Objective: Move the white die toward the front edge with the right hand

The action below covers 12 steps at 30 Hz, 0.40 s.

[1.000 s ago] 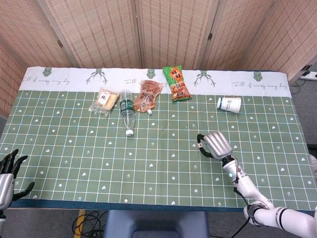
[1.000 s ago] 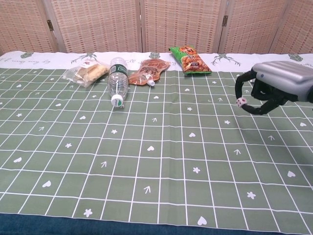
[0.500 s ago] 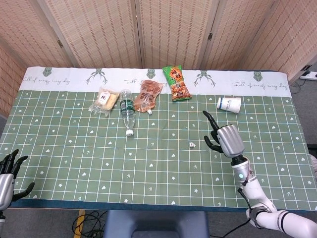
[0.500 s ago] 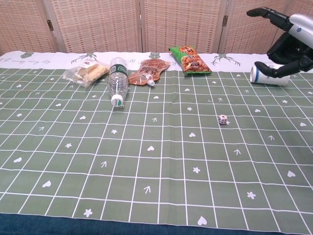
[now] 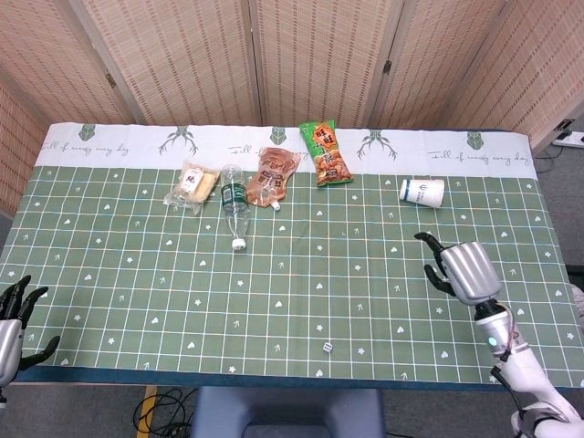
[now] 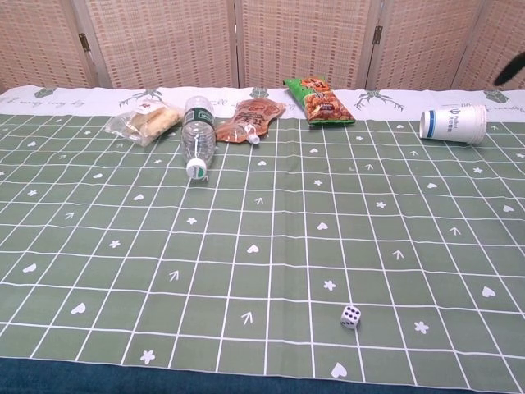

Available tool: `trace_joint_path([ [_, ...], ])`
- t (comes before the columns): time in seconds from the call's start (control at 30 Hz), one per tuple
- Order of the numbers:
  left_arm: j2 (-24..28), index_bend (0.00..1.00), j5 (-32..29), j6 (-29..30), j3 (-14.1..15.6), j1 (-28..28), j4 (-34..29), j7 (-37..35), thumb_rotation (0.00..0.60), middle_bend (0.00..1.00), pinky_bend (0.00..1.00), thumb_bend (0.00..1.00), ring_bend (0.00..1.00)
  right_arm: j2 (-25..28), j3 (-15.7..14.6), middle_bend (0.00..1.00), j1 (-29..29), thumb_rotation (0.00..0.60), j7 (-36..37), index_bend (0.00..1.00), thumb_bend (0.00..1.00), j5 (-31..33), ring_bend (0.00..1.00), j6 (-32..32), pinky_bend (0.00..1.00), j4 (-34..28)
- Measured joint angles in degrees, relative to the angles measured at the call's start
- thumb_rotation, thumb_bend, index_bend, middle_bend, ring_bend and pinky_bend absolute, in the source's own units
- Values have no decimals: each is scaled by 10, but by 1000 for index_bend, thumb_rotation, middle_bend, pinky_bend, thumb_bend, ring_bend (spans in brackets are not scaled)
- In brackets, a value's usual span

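Note:
The white die (image 5: 328, 347) lies alone on the green checked cloth close to the front edge, a little right of centre; the chest view shows the die (image 6: 350, 316) with black pips near the bottom of the picture. My right hand (image 5: 464, 271) hovers at the right side of the table, well right of and behind the die, fingers apart and holding nothing. In the chest view only a dark fingertip shows at the top right border. My left hand (image 5: 13, 315) sits at the front left corner, fingers spread, empty.
Along the back lie a wrapped snack (image 5: 192, 185), a clear bottle (image 5: 234, 201) on its side, a brown pouch (image 5: 273, 176) and a green chip bag (image 5: 325, 153). A white paper cup (image 5: 422, 192) lies on its side at the back right, behind my right hand.
The die has moved from the table's middle to near the front edge. My right hand let it go and drew back to the right and up.

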Motion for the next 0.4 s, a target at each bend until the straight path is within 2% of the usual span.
trace_joint_path([
  [0.07,-1,171,0,-3,-1,-3,-1,2,600,1,150,273,41,18,-8,505,-16,600,-1,317,347,-2,537,12,653,-12],
  [0.17,-2,171,0,-7,-3,-8,-3,6,600,1,150,273,41,33,-19,424,-42,600,7,317,347,-10,427,41,554,-21],
  [0.3,-3,171,2,-10,-5,-12,-7,11,600,1,150,273,41,48,-38,373,-79,600,17,317,349,-23,349,76,469,-26],
  [0.4,-5,171,4,-11,-5,-15,-10,16,600,1,150,273,41,53,-50,363,-102,600,24,317,355,-26,329,91,446,-28],
])
